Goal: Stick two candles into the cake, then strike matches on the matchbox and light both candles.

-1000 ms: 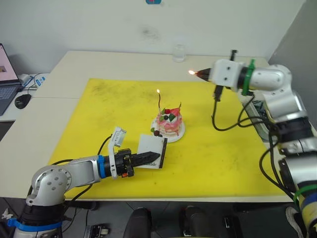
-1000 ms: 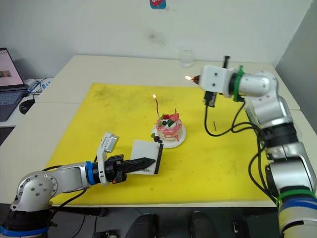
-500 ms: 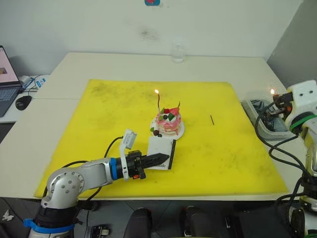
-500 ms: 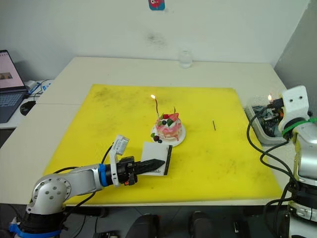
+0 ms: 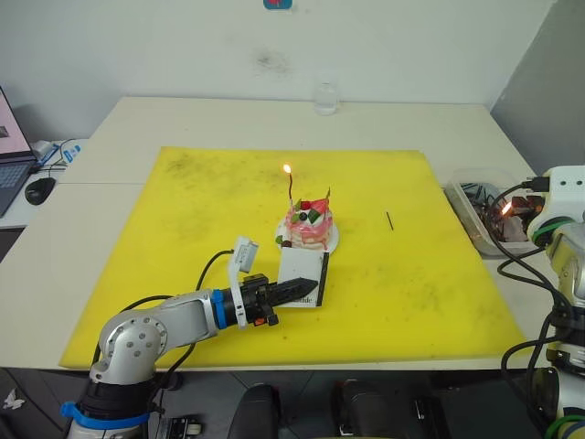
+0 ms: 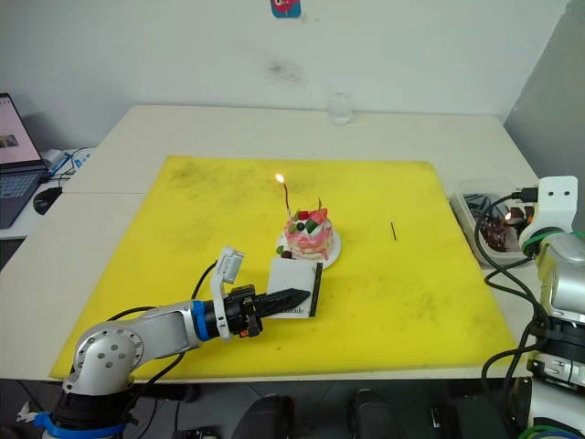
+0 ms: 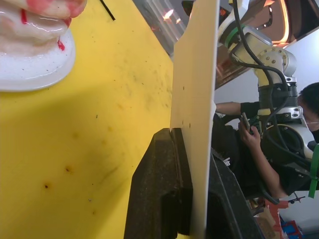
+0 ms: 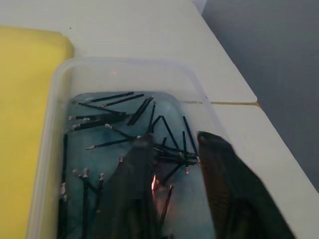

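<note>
Matchbox [image 7: 194, 114] between left fingers [image 7: 159, 199] (upright).

Pink cake [image 5: 309, 225] on white plate, one candle [image 5: 290, 186] lit, white matchbox [image 5: 304, 279] just beside.

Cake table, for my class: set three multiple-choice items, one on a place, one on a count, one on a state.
1. Where is the right gripper? A) over the drinking glass B) on the laptop C) over the clear tray
2. How many candles on the cake burn? A) none B) one C) two
3. The left gripper is: A) shut on the matchbox B) open above the mat C) shut on a candle

Answers: 1 C, it hangs above the matches lying in the tray. 2 B, a flame tops one candle only. 3 A, its fingers clamp the box's edge.
</note>
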